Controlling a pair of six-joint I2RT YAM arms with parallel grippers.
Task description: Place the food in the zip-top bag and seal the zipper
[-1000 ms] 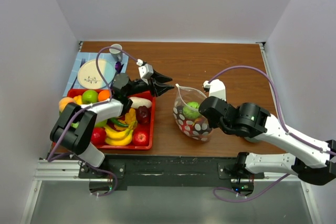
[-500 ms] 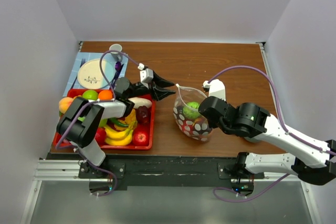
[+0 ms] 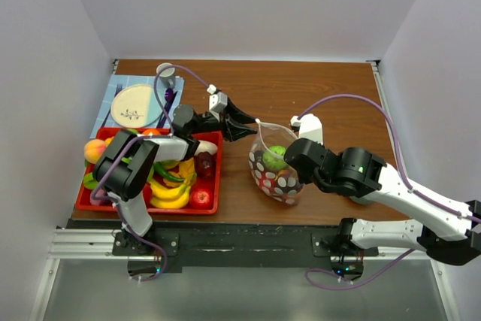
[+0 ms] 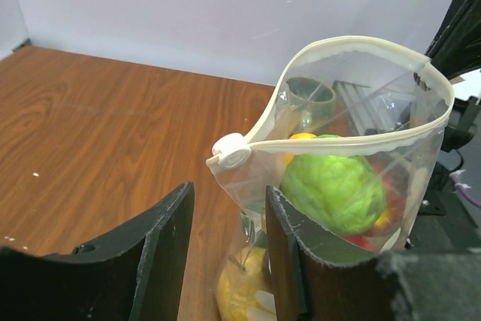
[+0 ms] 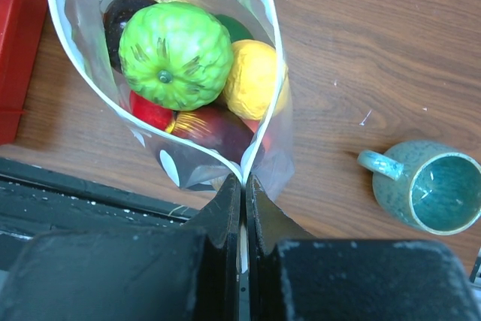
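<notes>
The zip-top bag (image 3: 274, 167) stands on the table with its mouth open, and it also shows in the right wrist view (image 5: 176, 152). Inside it are a green fruit (image 5: 175, 54), a yellow one (image 5: 255, 77), a dark plum (image 5: 128, 13) and a red apple (image 5: 150, 110). My right gripper (image 5: 243, 186) is shut on the near end of the zipper (image 5: 267, 43). My left gripper (image 4: 225, 219) is open and empty just short of the bag's far corner, where the white slider (image 4: 229, 152) sits on the zipper (image 4: 353, 140). In the top view the left gripper (image 3: 244, 124) almost touches that corner.
A red tray (image 3: 219, 178) at the left holds bananas (image 3: 169, 193), red apples, a peach (image 3: 95, 149) and other food. A plate (image 3: 135, 104) and a cup (image 3: 165, 71) sit on a blue mat behind it. A teal mug (image 5: 436, 197) stands right of the bag.
My left gripper has moved slightly closer to the bag's far corner, still open. The right arm and the bag have not moved.
</notes>
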